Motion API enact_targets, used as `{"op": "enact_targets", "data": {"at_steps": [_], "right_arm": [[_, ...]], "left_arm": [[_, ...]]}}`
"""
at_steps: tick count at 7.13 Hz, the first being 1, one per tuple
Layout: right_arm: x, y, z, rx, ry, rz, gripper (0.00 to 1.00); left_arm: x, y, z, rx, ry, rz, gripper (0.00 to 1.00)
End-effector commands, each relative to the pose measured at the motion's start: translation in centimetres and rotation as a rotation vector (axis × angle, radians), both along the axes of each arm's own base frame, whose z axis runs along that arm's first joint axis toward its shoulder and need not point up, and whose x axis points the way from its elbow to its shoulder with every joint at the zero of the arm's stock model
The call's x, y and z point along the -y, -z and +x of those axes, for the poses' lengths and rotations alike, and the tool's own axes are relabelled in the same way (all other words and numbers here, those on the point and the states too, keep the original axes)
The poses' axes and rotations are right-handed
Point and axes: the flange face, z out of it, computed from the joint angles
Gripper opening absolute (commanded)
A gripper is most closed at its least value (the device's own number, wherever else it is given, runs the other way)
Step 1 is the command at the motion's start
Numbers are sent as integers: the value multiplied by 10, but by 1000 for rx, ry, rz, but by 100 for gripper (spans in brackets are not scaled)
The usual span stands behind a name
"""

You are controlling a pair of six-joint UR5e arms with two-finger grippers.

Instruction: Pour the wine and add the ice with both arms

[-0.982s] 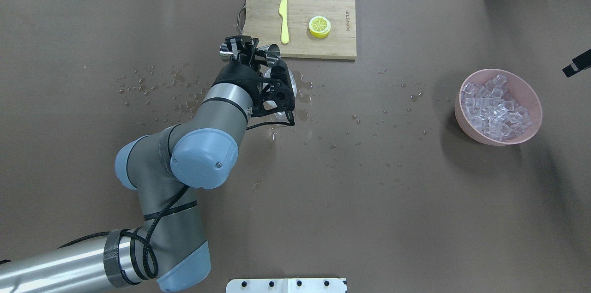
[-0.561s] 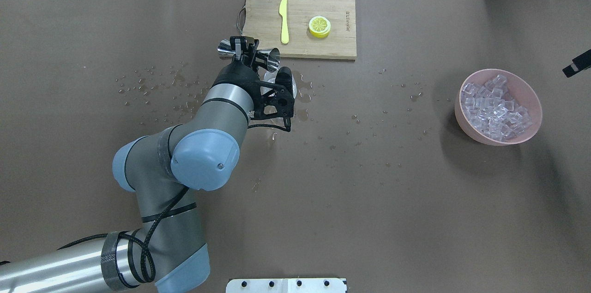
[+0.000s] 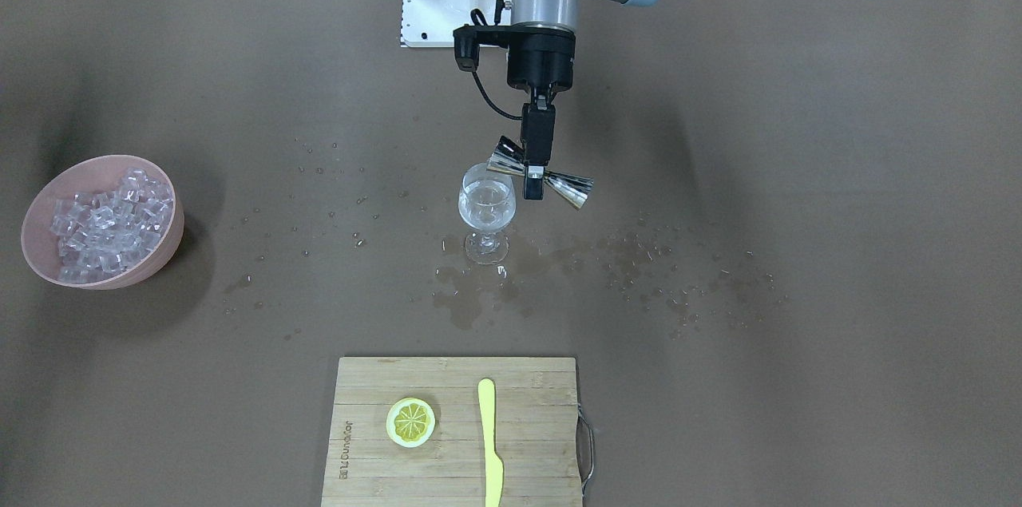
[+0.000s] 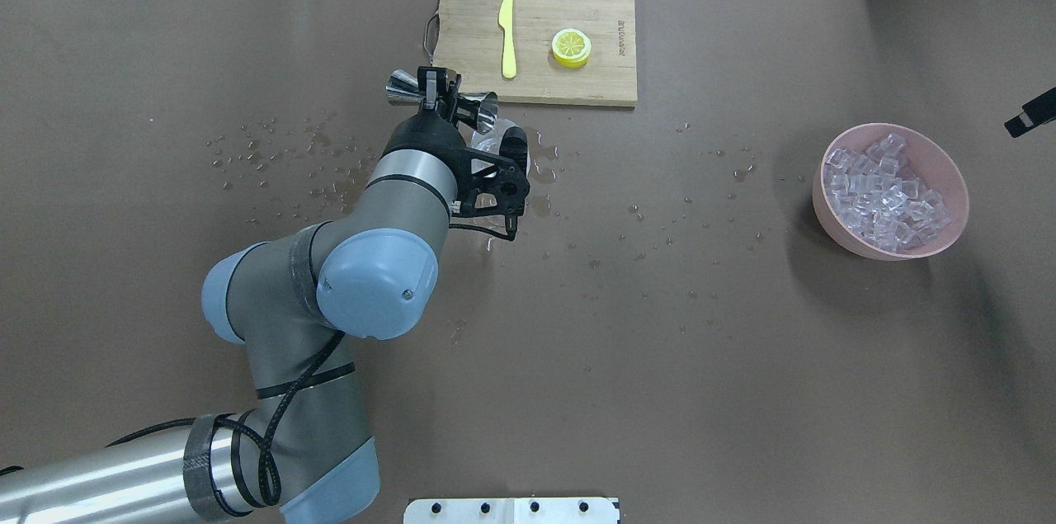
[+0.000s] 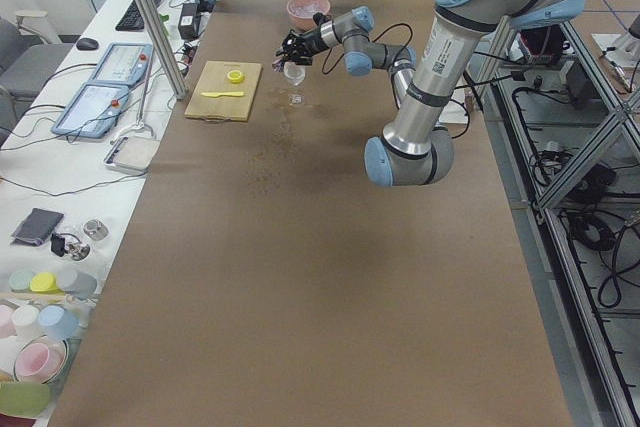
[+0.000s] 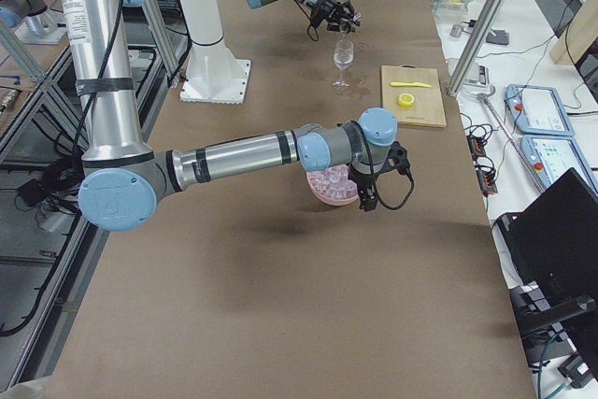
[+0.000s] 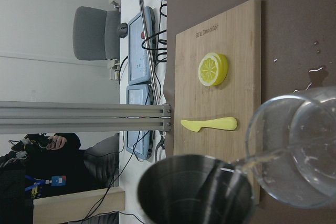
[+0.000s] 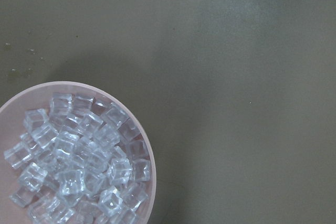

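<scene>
You have the left gripper (image 3: 533, 178) pinching the jigger (image 3: 572, 189) at its waist, long axis tilted, pouring mouth at the wine glass (image 3: 486, 205) rim on its right.

left arm (image 4: 396, 186): wrist rolled further over the last 1 s; jigger (image 4: 483, 109) tipped steeper, its right cup sunk lower over the wine glass (image 3: 487, 203); wrist camera bracket (image 4: 495, 177) swung back toward the robot; elbow cap (image 4: 377, 285) shifted slightly right; more glass rim uncovered
</scene>
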Motion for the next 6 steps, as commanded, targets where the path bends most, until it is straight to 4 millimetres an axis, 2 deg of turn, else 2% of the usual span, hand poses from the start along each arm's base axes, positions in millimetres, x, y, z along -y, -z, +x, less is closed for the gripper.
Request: {"op": "enact_targets", "data": {"at_steps": [1,3,6], "right_arm": [[1,1,0,1,0,2,100],[1,0,-1,0,2,-1,100],[1,0,-1,0,2,-1,100]], "left_arm": [[1,8,4,79,-15,2,0],[3,34,8,184,-27,-18,0],[4,28,11,282,-52,-7,0]]}}
